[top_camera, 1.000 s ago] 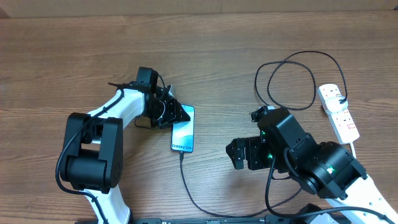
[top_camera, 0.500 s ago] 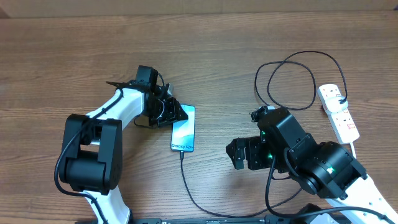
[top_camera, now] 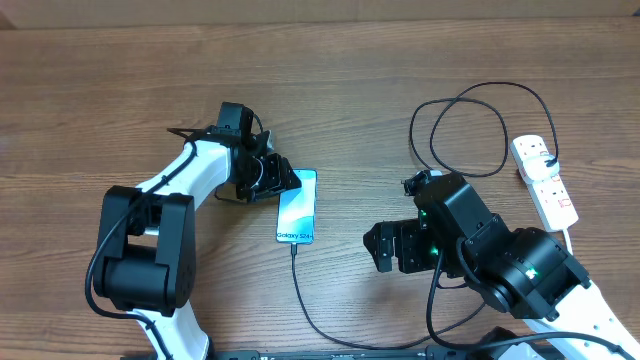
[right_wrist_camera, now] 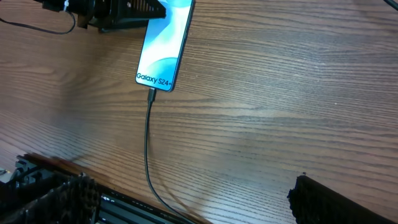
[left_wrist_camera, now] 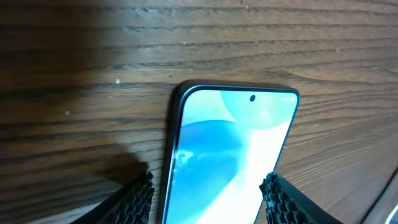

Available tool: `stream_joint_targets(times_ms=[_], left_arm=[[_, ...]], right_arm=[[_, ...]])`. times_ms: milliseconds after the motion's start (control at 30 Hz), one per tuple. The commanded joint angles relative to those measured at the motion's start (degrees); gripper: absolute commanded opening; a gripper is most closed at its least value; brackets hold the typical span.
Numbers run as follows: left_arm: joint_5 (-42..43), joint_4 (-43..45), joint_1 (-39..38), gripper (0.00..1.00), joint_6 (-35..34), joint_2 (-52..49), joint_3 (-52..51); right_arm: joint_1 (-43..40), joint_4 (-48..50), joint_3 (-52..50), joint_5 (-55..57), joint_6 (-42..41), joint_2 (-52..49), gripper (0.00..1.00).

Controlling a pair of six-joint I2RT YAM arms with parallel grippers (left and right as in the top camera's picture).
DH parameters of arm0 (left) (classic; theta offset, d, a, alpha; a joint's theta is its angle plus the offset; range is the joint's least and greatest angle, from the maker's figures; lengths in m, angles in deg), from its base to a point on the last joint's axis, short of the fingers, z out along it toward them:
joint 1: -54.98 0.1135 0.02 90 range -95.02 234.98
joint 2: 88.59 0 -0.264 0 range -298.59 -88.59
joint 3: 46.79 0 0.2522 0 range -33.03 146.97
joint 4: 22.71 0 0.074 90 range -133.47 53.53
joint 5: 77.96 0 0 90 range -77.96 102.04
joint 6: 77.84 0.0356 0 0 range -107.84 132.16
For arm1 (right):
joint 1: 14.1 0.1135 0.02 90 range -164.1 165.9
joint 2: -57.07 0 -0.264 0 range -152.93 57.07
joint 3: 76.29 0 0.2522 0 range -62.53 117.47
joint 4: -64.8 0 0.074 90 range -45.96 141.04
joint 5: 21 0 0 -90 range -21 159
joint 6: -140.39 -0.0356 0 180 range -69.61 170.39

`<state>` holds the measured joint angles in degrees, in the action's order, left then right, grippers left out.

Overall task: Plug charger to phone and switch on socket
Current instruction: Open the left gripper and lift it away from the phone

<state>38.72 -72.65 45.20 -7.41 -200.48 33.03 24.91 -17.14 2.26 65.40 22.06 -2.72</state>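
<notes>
The phone (top_camera: 297,207) lies flat on the table, its cyan screen up and showing "Galaxy S24+". The charger (top_camera: 300,290), a thin black cable, has its tip in the phone's near end. It runs toward the front edge and loops (top_camera: 470,125) at the back right up to the socket (top_camera: 545,180). My left gripper (top_camera: 283,182) is open and straddles the phone's far end. In the left wrist view its fingers (left_wrist_camera: 208,202) sit on either side of the phone (left_wrist_camera: 230,143), with a small gap on the left. My right gripper (top_camera: 385,247) is open and empty, right of the phone. In the right wrist view its fingers (right_wrist_camera: 196,199) frame the plugged cable (right_wrist_camera: 148,143) and the phone (right_wrist_camera: 163,43).
The socket's thick white cord (top_camera: 570,235) runs off toward the front right, behind the right arm. The table top lies well below the right gripper. The left gripper (right_wrist_camera: 118,12) shows at the top of the right wrist view.
The phone's far end has swung slightly to the right, and the left gripper has shifted a little to the left and back. The right arm has not moved.
</notes>
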Motion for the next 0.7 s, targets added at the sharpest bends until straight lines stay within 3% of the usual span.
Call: stream_joint_targets(times_ms=[0, 67, 267, 300, 433, 567, 600, 667], left_arm=[[-20.7, -1.0, 0.8, 0.57, -0.1, -8.1, -5.0], [-22.5, -3.0, 0.8, 0.64, -0.1, -8.0, -3.4], [-30.3, -15.8, 0.8, 0.67, 1.1, -3.5, 8.0], [-30.2, -18.2, 0.8, 0.72, 1.4, -1.6, 10.3], [-27.2, -22.9, -0.6, 0.77, 1.4, 10.4, 15.9], [-28.2, -21.6, -4.9, 0.8, 1.4, 27.7, 16.5], [-29.7, -21.6, -6.3, 0.83, 1.4, 31.9, 16.5], [-33.7, -22.1, -9.5, 0.98, 1.3, 39.3, 16.4]], right_arm=[[-0.1, 0.6, -0.3, 0.5, -0.9, 0.3, 1.0], [-0.1, 0.6, -0.3, 0.3, -2.2, 0.3, 1.0], [-0.1, 2.0, -0.3, 0.2, -2.1, 0.3, 1.0], [-0.1, 2.6, -0.3, 0.4, -2.1, 0.3, 0.98], [-0.1, 4.7, -0.3, 0.6, -2.6, -0.1, 0.68], [-0.1, 4.1, -0.4, 5.6, -10.1, -1.2, 0.55], [-0.1, 3.7, -0.4, 7.5, -12.1, -1.6, 0.51], [-0.1, 2.5, -0.4, 11.6, -16.2, -2.7, 0.43]])
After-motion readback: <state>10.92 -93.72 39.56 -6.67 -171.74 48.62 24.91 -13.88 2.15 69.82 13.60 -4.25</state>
